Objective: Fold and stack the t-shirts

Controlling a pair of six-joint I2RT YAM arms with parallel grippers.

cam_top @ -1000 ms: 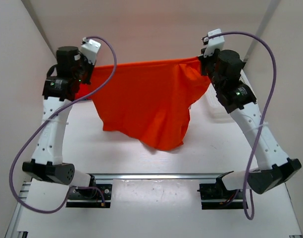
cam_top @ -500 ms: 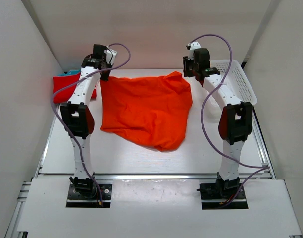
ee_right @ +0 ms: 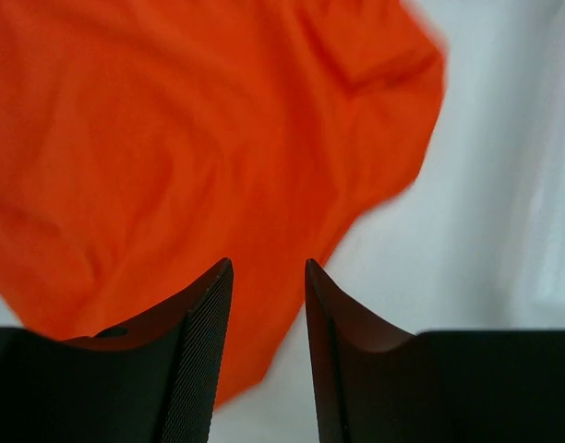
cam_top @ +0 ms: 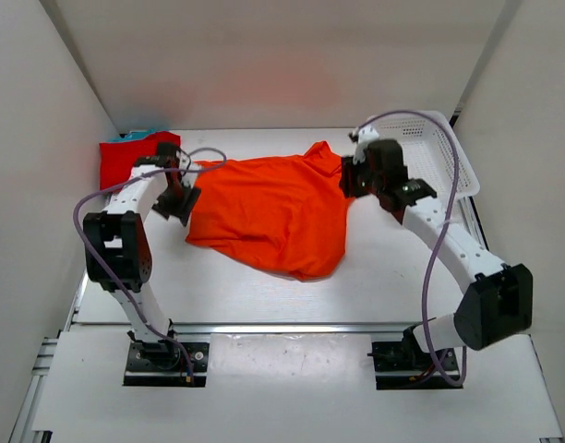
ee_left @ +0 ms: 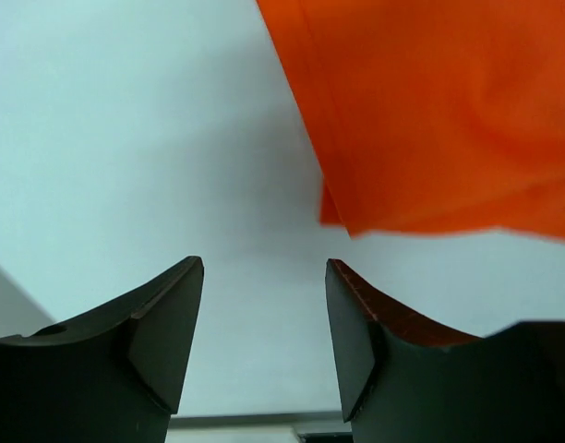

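While the orange t-shirt (cam_top: pixel 273 208) lies spread out but rumpled on the far half of the table (cam_top: pixel 264 295), it is held by neither gripper. The left gripper (cam_top: pixel 179 198) is seen just beside the shirt's left edge, low over bare tabletop. In the left wrist view its two dark fingers (ee_left: pixel 162 323) are parted. Only white table surface is framed between them, and the hemmed edge of the cloth lies ahead of the tips, apart from both.

The right gripper (cam_top: pixel 350 180) is placed at the shirt's far right corner, where the cloth is bunched into a raised fold. In the right wrist view its fingers (ee_right: pixel 195 341) are also parted, by a narrower gap, and nothing is clamped between them. Orange cloth and a strip of table are seen beyond.

The red t-shirt (cam_top: pixel 126 159) is set at the far left corner of the table. A sliver of the teal-blue t-shirt (cam_top: pixel 146 136) shows at its far edge, though how the two are layered cannot be told. The white mesh basket (cam_top: pixel 449 138) stands at the far right.
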